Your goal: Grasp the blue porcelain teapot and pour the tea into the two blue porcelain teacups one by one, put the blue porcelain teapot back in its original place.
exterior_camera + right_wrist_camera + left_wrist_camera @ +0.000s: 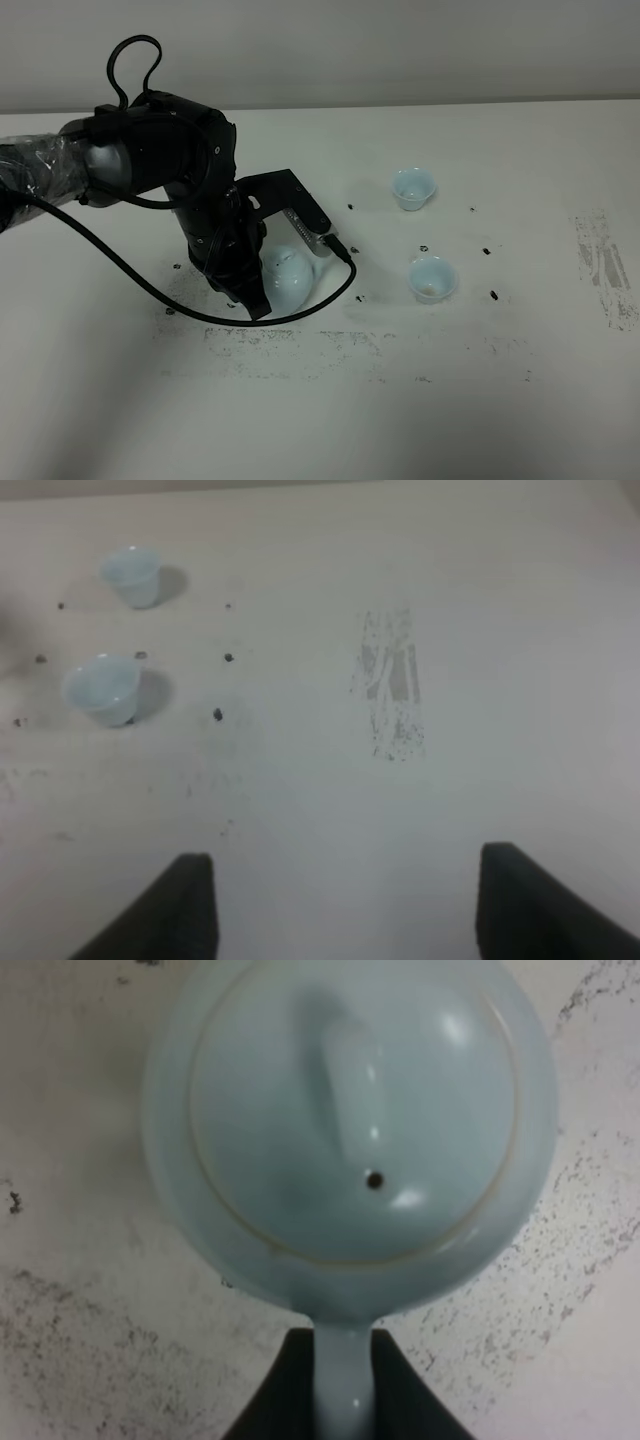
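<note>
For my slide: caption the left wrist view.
Dark fingers clamp the straight handle of the pale blue glossy porcelain teapot.

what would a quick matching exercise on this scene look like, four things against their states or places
Things:
1 teapot
2 left gripper
3 right gripper
4 far teacup

States or places:
a open above the table
b upright with its lid on
c shut on a handle
d behind the near teacup

Pairs: 1-b, 2-c, 3-a, 4-d
</note>
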`<act>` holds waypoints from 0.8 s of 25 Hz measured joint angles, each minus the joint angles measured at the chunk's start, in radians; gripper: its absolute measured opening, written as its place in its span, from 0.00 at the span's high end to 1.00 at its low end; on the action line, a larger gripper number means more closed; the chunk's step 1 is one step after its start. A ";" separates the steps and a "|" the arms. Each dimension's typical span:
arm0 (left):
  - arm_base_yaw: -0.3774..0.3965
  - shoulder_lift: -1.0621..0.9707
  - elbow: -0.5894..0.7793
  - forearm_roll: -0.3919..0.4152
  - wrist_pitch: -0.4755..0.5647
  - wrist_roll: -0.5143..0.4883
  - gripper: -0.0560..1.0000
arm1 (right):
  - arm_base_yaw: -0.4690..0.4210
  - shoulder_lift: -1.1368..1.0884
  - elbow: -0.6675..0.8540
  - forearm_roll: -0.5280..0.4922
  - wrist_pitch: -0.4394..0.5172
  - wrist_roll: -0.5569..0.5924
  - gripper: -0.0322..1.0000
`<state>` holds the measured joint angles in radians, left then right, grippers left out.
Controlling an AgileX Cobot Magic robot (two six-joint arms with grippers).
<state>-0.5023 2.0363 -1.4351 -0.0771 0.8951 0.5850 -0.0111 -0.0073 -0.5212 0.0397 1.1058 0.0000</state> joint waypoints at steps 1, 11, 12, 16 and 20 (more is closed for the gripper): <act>0.000 0.000 0.000 -0.006 -0.004 0.002 0.90 | 0.000 0.000 0.000 0.000 0.000 0.000 0.45; 0.020 0.000 0.001 -0.065 -0.059 0.028 0.90 | 0.000 0.000 0.000 0.000 0.000 0.000 0.45; 0.024 0.000 0.001 -0.066 -0.058 0.030 0.90 | 0.000 0.000 0.000 0.000 0.000 0.000 0.45; 0.036 -0.016 0.001 -0.094 -0.062 0.061 0.90 | 0.000 0.000 0.000 0.000 0.000 0.000 0.45; 0.050 -0.046 0.001 -0.108 -0.067 0.076 0.90 | 0.000 0.000 0.000 0.000 0.000 0.000 0.45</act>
<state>-0.4528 1.9906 -1.4339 -0.1849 0.8277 0.6613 -0.0111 -0.0073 -0.5212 0.0397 1.1058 0.0000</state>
